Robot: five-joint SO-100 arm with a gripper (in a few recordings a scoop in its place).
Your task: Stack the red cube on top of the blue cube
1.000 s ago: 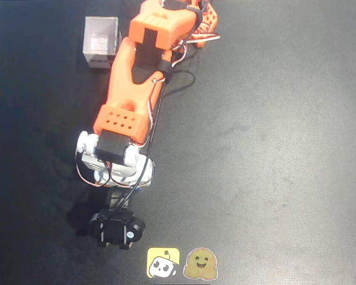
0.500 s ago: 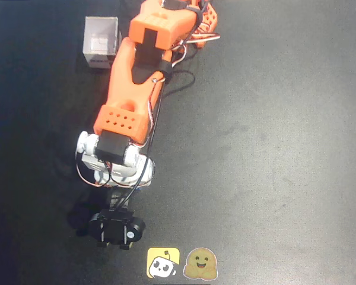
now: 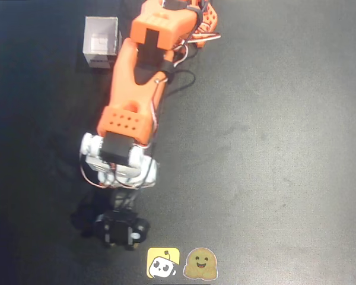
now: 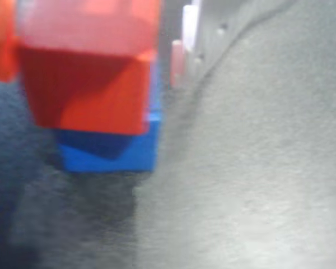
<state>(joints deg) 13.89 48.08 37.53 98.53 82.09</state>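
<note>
Since half a second ago the orange arm (image 3: 136, 89) has shifted a little in the overhead view: its white wrist block (image 3: 115, 163) sits slightly lower and to the right, and the black camera housing (image 3: 120, 228) at the tip has turned and dropped toward the near edge, closer to the two stickers. The clear box and the stickers lie where they were.

The table (image 3: 273, 148) is a dark, matte, slightly grainy mat. The arm is glossy orange plastic with a row of small holes near the wrist and loose thin wires running beside it. The clear box (image 3: 101, 41) at the far left is a small see-through cube with pale walls. At the near edge lie a yellow square sticker (image 3: 163, 263) and a round tan smiling sticker (image 3: 200, 264) just beside it.

From above, the arm covers the cubes. The wrist view looks at them close up and blurred: the red cube (image 4: 87, 73), matte with rounded edges, sits on top of the blue cube (image 4: 109, 148), turned a little so the corners do not line up. An orange finger (image 4: 0, 39) shows at the left edge beside the red cube, and a pale part (image 4: 185, 50) stands just right of it with a gap between. The gripper (image 4: 89, 33) has let the red cube go.
</note>
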